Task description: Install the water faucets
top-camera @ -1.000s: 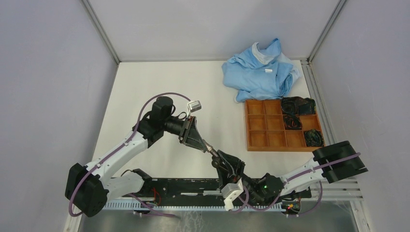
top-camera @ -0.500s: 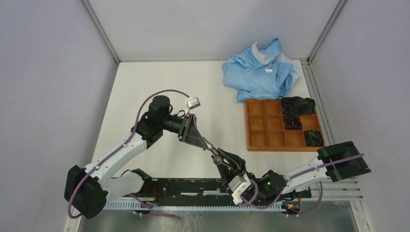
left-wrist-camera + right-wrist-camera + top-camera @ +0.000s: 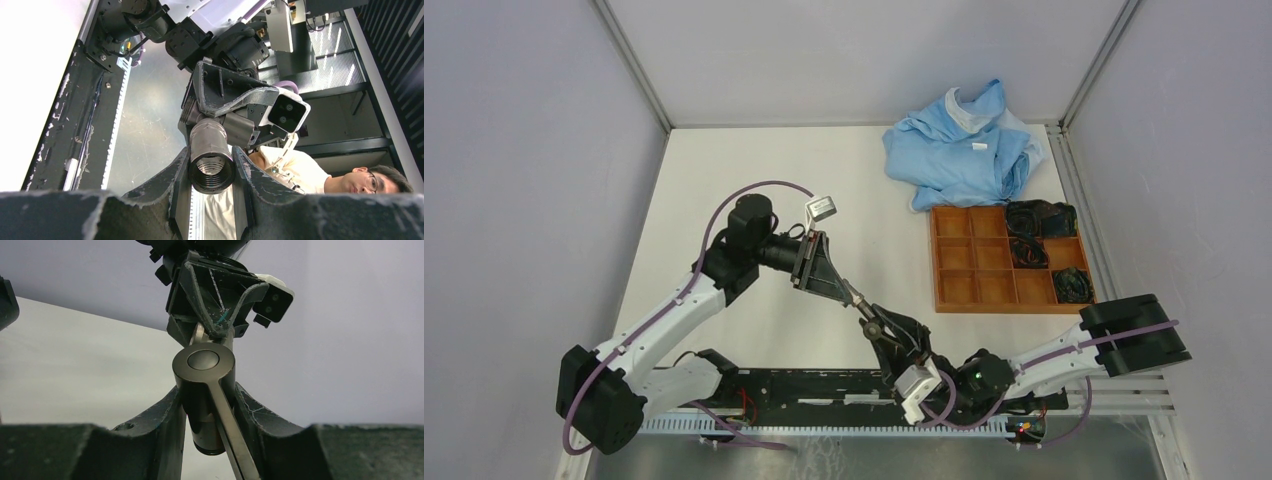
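Observation:
My left gripper point(image 3: 211, 167) is shut on a short dark grey faucet tube point(image 3: 210, 150), whose open threaded end faces the left wrist camera. My right gripper point(image 3: 206, 402) is shut on the other dark grey faucet piece point(image 3: 203, 375), a cylinder with a round cap and a flat lever. In the top view the left gripper point(image 3: 839, 289) and right gripper point(image 3: 879, 325) meet tip to tip above the table's near middle. The faucet pieces point(image 3: 860, 305) sit end to end between them. The joint itself is hidden.
A wooden compartment tray point(image 3: 969, 272) holding dark bundled items stands at the right. A crumpled blue cloth point(image 3: 959, 145) lies at the back right. The black base rail point(image 3: 804, 385) runs along the near edge. Grey walls enclose the table.
The right wrist has rolled and risen slightly. The left arm has risen a little. Both grippers stay shut on the faucet pieces.

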Tool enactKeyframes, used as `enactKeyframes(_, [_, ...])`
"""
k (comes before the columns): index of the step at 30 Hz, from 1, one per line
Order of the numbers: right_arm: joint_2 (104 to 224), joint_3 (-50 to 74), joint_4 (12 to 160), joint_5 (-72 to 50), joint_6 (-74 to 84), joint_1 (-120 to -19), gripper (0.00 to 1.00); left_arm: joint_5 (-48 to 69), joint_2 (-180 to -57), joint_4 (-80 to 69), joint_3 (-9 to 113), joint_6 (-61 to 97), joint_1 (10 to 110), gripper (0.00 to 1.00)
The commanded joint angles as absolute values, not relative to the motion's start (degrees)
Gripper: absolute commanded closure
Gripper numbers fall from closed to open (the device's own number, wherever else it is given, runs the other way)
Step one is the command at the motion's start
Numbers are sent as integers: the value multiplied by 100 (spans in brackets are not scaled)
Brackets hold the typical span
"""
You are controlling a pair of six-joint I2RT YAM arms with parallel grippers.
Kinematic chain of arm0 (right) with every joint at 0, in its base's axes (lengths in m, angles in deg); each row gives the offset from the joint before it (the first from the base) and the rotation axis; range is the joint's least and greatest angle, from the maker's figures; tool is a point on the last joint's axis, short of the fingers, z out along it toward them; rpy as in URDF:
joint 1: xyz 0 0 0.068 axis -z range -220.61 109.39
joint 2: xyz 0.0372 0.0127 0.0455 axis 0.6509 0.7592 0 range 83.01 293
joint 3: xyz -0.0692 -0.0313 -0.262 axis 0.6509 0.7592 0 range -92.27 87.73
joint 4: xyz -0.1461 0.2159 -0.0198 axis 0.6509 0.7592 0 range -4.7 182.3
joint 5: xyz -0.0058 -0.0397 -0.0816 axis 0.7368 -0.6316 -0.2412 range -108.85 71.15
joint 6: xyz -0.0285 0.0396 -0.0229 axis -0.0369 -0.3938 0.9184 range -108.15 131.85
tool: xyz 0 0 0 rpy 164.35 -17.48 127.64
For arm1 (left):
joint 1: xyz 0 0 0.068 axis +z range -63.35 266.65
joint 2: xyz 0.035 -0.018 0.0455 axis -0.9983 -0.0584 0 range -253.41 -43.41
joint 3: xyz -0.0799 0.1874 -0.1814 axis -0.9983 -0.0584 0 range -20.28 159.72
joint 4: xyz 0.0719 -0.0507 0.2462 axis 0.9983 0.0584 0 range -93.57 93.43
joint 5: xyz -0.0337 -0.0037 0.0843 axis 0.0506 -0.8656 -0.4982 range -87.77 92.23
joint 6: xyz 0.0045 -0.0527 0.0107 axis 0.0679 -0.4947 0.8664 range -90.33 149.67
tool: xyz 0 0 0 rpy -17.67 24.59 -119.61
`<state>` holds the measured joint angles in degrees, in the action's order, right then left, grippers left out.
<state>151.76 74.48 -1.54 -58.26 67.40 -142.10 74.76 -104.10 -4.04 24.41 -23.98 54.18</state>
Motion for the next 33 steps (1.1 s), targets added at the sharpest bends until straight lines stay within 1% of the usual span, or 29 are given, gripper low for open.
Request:
enactKeyframes(1, [15272,7216,-1270,-5788,6330,-14016,100,7845,-10175,-579,2754,-2438,5240,98])
enactKeyframes(8, [15304,7325,-1520,-5493,5522,-13847,100,7877,-10104,-825,2713,-2447,5236,98])
enactKeyframes(20, [15254,7246,-1567,-5802,4596,-13678,100,7760,-9875,-1253,2480,-2105,5229,98])
enactKeyframes(28, [15105,7384,-1606,-5774,3449,-13412,100,7642,-9630,-2532,2065,-2546,5237,98])
enactKeyframes(33, [14972,7513,-1477,-5473,2761,-13137,100,7651,-9573,-3286,1862,-2868,5230,98])
